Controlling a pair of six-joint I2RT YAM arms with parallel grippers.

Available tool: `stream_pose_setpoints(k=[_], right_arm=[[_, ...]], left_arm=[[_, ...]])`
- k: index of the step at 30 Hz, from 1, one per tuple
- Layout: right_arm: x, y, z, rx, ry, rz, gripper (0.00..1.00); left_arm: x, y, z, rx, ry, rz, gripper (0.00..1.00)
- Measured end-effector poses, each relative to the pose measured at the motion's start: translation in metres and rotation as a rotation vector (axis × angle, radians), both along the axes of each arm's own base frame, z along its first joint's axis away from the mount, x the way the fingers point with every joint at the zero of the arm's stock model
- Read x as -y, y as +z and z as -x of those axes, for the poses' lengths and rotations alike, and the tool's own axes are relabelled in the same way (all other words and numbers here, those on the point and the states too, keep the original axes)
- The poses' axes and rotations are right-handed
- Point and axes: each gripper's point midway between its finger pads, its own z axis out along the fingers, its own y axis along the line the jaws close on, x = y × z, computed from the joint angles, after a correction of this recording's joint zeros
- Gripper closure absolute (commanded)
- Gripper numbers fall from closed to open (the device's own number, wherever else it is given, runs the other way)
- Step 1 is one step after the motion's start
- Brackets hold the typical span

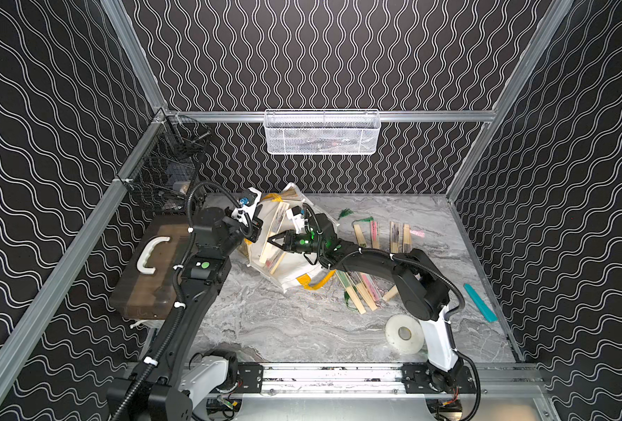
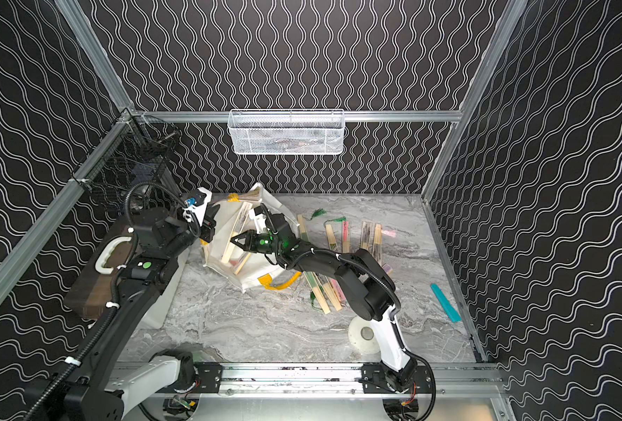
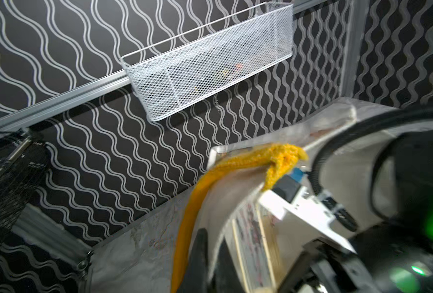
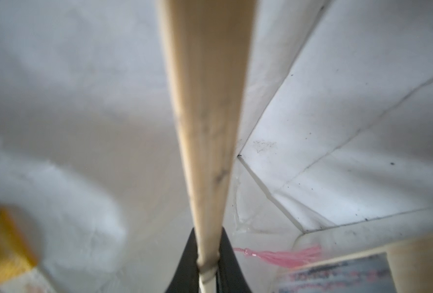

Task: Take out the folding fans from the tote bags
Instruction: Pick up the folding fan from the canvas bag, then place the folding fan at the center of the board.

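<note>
Currently, a white tote bag (image 1: 295, 275) is seen lying at the far left-centre of the grey marbled surface (image 1: 284, 335), with its mouth turned up toward both top views. Its far-left rim is gripped by the left fingers (image 3: 199, 256), which are pressed together on the cloth just beside a yellow handle (image 3: 192, 208). The bag is entered from the right by the right arm, and the right fingers (image 4: 186, 271) are pinched on a tan folding fan (image 4: 205, 126). In the right wrist view the slat is seen clamped between the two black tips, with white canvas behind it. In a top view the same fan (image 2: 236, 229) is shown running from far to near across the open mouth. A second fan (image 1: 276, 265) is seen inside the bag, just near of the held one. A pink tassel (image 4: 281, 256) and a printed fan (image 4: 337, 276) are picked out close by in the right wrist view. Outside the bag, four fans (image 1: 394, 237) are laid in a row on the surface to its right, toward the far side. A heap of fans (image 1: 357, 303) is partly hidden under the right arm, nearer. A brown-lidded box (image 1: 145, 288) with a white handle (image 1: 151, 255) is set at the left edge, a teal bar (image 1: 480, 302) at the right edge, and a white tape roll (image 1: 404, 333) near the right arm's base.
</note>
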Motion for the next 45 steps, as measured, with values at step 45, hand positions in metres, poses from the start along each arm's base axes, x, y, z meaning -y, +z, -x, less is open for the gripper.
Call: stream_pose_setpoints(k=[45], right_arm=[[0.244, 0.046, 0.054, 0.206, -0.276, 0.466, 0.92]], left_arm=[[-0.056, 0.032, -0.111, 0.085, 0.078, -0.064, 1.0]])
